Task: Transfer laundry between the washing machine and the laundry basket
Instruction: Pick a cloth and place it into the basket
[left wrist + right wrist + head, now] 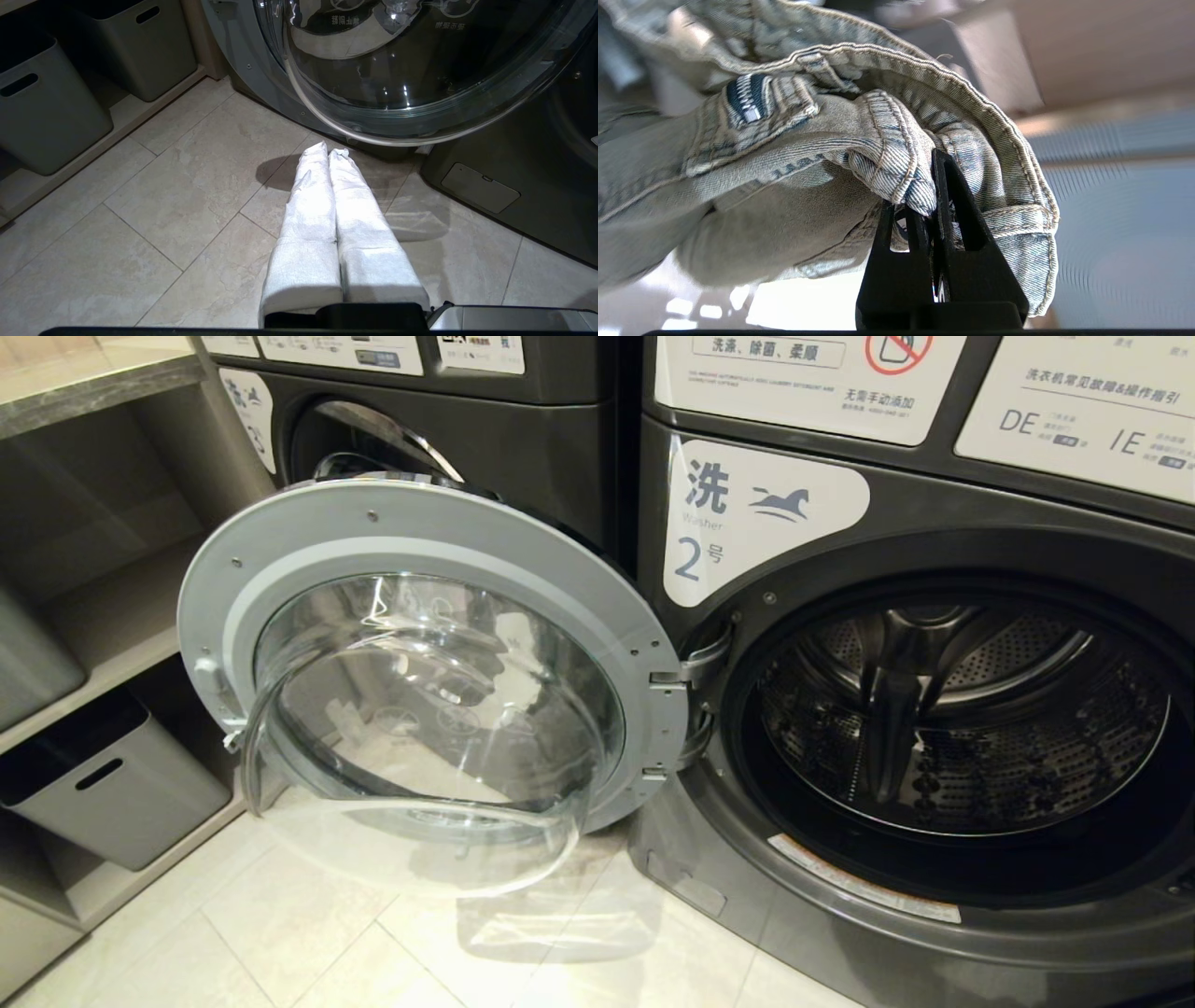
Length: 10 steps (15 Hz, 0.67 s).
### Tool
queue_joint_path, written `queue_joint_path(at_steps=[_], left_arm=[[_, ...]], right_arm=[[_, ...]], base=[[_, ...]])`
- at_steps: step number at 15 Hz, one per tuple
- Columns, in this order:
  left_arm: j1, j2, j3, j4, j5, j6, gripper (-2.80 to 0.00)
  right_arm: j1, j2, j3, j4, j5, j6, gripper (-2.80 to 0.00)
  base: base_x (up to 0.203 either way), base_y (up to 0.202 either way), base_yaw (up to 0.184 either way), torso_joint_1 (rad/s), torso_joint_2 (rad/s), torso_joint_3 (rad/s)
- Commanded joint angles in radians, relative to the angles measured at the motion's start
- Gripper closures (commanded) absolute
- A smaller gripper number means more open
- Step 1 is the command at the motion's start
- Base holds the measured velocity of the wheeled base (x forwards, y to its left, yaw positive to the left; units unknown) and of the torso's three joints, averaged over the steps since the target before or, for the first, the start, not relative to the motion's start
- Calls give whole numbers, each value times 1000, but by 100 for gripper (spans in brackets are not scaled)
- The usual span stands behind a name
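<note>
The washing machine [934, 728] on my right filled most of what my head camera saw, its door [429, 653] swung fully aside on the hinge so that the drum [962, 709] stood open and, as far as I could see into it, empty — I judged that was the reason the door was parked wide, to leave the mouth free for a load. Neither of my arms showed in that view, and I saw no laundry basket anywhere, only grey bins [112, 784] on the shelf to my left. My right gripper [931, 186] was pinched tight on a fold of the jeans [822, 140], pale washed denim bunched at the waistband beside the zip, the rest hanging slack; holding by a thick seam seemed sensible to me, since it should slip less. My left gripper [329, 151], its fingers [308, 210] wrapped in white and pressed together on nothing, hung idle low over the floor tiles [154, 196] before the door. As for writing, the sticker [756, 523] on the machine read "洗", "Washer" and "2号"; the panel above carried "DE" and "IE" — the smaller print I could not read.
</note>
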Motion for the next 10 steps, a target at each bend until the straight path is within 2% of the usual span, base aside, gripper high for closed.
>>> queue_joint_path(at_steps=[1, 6, 10], left_arm=[[0, 0, 0, 0, 0, 0, 0], [0, 0, 0, 0, 0, 0, 0], [0, 0, 0, 0, 0, 0, 0]], right_arm=[[-72, -25, 30, -4, -3, -2, 0], [-318, -3, 11, -9, 4, 4, 0], [-458, 223, -112, -70, 14, 45, 0]], base=[[0, 0, 0, 0, 0, 0], [0, 0, 0, 0, 0, 0], [0, 0, 0, 0, 0, 0]])
